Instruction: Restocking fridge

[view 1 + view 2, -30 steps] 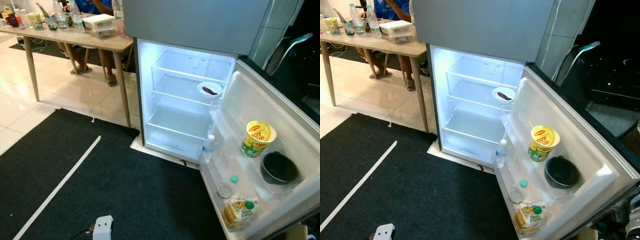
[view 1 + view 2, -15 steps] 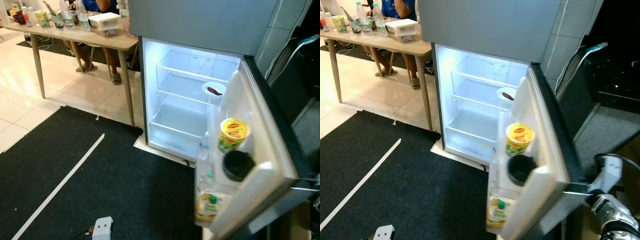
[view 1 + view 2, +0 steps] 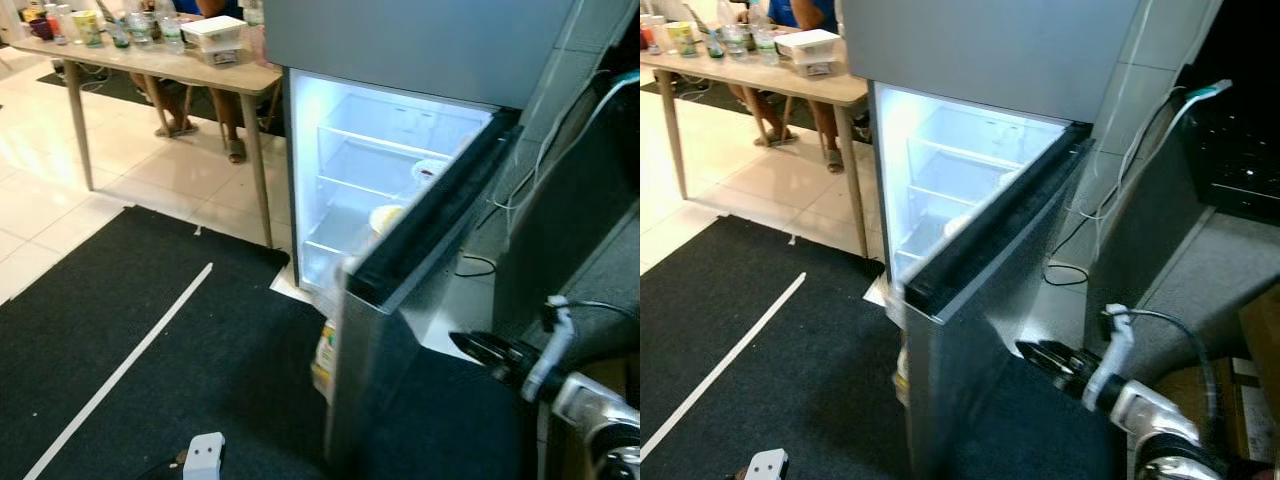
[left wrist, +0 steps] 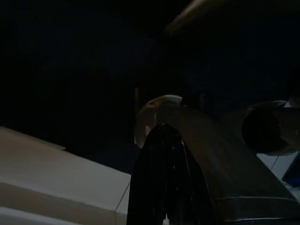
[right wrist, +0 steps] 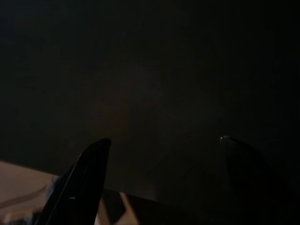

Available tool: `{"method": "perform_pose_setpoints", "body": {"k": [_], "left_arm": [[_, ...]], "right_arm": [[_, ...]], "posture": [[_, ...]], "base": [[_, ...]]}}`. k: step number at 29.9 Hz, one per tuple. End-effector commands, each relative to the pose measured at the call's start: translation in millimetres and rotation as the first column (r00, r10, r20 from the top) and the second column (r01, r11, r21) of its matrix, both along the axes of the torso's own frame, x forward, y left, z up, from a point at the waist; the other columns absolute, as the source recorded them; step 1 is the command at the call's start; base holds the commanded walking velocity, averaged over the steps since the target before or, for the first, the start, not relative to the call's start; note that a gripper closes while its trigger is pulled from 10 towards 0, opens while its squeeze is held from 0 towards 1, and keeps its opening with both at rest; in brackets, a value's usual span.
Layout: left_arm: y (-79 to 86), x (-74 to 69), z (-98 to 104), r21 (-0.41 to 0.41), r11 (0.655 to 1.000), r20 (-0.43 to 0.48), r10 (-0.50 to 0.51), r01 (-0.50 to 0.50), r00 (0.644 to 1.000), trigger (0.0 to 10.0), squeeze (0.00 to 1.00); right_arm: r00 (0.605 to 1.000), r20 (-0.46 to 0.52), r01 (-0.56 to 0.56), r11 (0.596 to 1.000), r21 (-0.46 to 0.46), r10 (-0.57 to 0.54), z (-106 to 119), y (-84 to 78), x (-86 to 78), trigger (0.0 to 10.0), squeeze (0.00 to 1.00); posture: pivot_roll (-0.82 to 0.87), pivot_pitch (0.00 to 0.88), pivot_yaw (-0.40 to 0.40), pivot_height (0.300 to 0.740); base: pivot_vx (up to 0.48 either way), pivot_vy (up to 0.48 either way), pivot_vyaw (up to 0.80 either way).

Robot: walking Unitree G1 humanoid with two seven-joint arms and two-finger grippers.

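Observation:
The fridge (image 3: 380, 140) stands with its lower compartment lit. Its grey door (image 3: 400, 400) is swung about halfway in, with the dark gasket edge (image 3: 440, 210) facing me. Behind that edge peek a yellow cup (image 3: 385, 216), a juice carton (image 3: 324, 352) low in the door and a white bowl (image 3: 430, 170) on an inner shelf. My right gripper (image 3: 1038, 354) reaches in from the right, its black fingertips close to the door's outer face; in the right wrist view its fingers (image 5: 89, 173) stand apart. The left wrist view is dark, with the left gripper (image 4: 162, 136) closed to a point.
A wooden table (image 3: 190, 72) with bottles and containers stands at the back left, and a person sits behind it. A black mat with a white tape line (image 3: 130, 365) covers the floor, with a small white part of my left arm above it. Cables (image 3: 500, 200) hang to the right of the fridge.
The fridge door has swung from wide open to about half shut, hiding most of the door shelves. My right arm has come into view behind the door's outer face.

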State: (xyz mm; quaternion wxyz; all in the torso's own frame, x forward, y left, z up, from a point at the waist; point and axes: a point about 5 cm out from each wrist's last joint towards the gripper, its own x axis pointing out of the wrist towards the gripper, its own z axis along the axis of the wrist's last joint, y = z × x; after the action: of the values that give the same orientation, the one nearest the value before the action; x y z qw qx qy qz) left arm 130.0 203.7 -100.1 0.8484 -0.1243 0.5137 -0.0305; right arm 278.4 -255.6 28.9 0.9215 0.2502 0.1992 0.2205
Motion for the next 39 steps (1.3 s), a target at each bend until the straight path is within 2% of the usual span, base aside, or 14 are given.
{"method": "perform_pose_setpoints", "body": {"k": [1, 3, 5, 9, 14, 17, 18, 20, 24, 25, 28, 33, 37, 39], "left_arm": [[4.0, -4.5, -0.9, 0.012, 1.000, -0.018, -0.007, 0.007, 1.000, 10.0, 0.00], [3.9, -4.6, -0.9, 0.013, 1.000, -0.018, -0.008, 0.008, 1.000, 10.0, 0.00], [3.6, -4.5, -0.9, 0.012, 1.000, -0.017, -0.008, 0.008, 1.000, 10.0, 0.00], [3.4, -4.3, -0.8, 0.009, 1.000, -0.015, -0.007, 0.007, 1.000, 10.0, 0.00], [3.3, -3.8, -0.7, 0.009, 1.000, -0.014, -0.007, 0.007, 1.000, 10.0, 0.00], [3.4, -3.3, -0.6, 0.011, 1.000, -0.013, -0.007, 0.007, 1.000, 10.0, 0.00], [3.4, -3.3, -0.6, 0.011, 1.000, -0.013, -0.007, 0.007, 1.000, 10.0, 0.00], [3.8, -3.0, -0.5, 0.015, 1.000, -0.011, -0.004, 0.004, 1.000, 10.0, 0.00], [3.9, -2.8, -0.4, 0.017, 1.000, -0.010, 0.000, 0.000, 1.000, 10.0, 0.00], [3.4, -2.4, -0.4, 0.015, 1.000, -0.007, 0.004, -0.004, 1.000, 10.0, 0.00], [2.5, -1.8, -0.3, 0.014, 1.000, -0.002, 0.012, -0.012, 1.000, 10.0, 0.00], [1.6, -1.5, -0.4, 0.014, 1.000, 0.000, 0.011, -0.011, 1.000, 10.0, 0.00], [0.3, -1.1, -0.5, 0.012, 1.000, 0.000, 0.006, -0.006, 1.000, 10.0, 0.00], [0.2, -0.9, -0.4, 0.013, 1.000, 0.002, 0.001, -0.001, 1.000, 10.0, 0.00]], "right_arm": [[0.993, -0.031, 0.108, 0.992, -0.071, -0.110, -5.9, -7.4, -1.6, 10.0, 0.00], [0.965, -0.089, 0.231, 0.959, -0.164, -0.248, -18.7, -13.0, -8.8, 10.0, 0.00], [0.935, -0.178, 0.264, 0.939, -0.222, -0.306, -36.9, -11.2, -23.8, 10.0, 0.00], [0.910, -0.288, 0.190, 0.918, -0.347, -0.298, -61.6, -3.2, -47.7, 10.0, 0.00], [0.889, -0.355, 0.116, 0.893, -0.434, -0.288, -75.6, -0.2, -64.6, 10.0, 0.00], [0.856, -0.428, 0.013, 0.841, -0.541, -0.289, -91.0, 0.4, -87.0, 10.0, 0.00], [0.856, -0.428, 0.013, 0.841, -0.541, -0.289, -91.0, 0.4, -87.0, 10.0, 0.00], [0.825, -0.477, -0.058, 0.795, -0.604, -0.302, -101.5, 0.2, -105.5, 10.0, 0.00], [0.801, -0.511, -0.110, 0.762, -0.638, -0.311, -108.7, 0.8, -119.3, 10.0, 0.00], [0.783, -0.537, -0.150, 0.741, -0.655, -0.316, -113.7, 1.9, -129.9, 10.0, 0.00], [0.760, -0.569, -0.199, 0.722, -0.663, -0.314, -119.7, 4.2, -143.3, 10.0, 0.00], [0.750, -0.576, -0.198, 0.721, -0.664, -0.324, -121.6, 5.1, -147.8, 10.0, 0.00], [0.749, -0.566, -0.234, 0.661, -0.713, -0.345, -123.1, 4.1, -151.2, 10.0, 0.00], [0.744, -0.570, -0.242, 0.655, -0.715, -0.348, -123.6, 4.6, -152.0, 10.0, 0.00]], "posture": [[-0.07, 0.000, -0.046, 0.740], [-0.07, 0.000, -0.047, 0.740], [-0.07, 0.000, -0.050, 0.740], [-0.07, 0.000, -0.050, 0.740], [-0.06, 0.000, -0.049, 0.740], [-0.07, 0.000, -0.048, 0.740], [-0.07, 0.000, -0.048, 0.740], [-0.07, 0.000, -0.048, 0.740], [-0.06, 0.000, -0.047, 0.740], [-0.06, 0.000, -0.048, 0.740], [-0.05, 0.000, -0.052, 0.740], [-0.04, 0.000, -0.054, 0.740], [-0.04, 0.000, -0.056, 0.740], [-0.04, 0.000, -0.055, 0.740]], "base": [[0.000, 0.000, 0.00], [0.000, 0.000, 0.00], [0.000, 0.000, 0.64], [0.000, 0.000, 0.77], [0.000, 0.000, 0.77], [0.000, 0.000, 0.77], [0.000, 0.000, 0.77], [0.000, 0.000, 0.77], [0.000, 0.000, 0.77], [0.000, 0.000, 0.77], [0.000, 0.000, 0.77], [0.000, 0.000, 0.77], [0.000, 0.000, 0.00], [0.000, 0.000, 0.00]]}}
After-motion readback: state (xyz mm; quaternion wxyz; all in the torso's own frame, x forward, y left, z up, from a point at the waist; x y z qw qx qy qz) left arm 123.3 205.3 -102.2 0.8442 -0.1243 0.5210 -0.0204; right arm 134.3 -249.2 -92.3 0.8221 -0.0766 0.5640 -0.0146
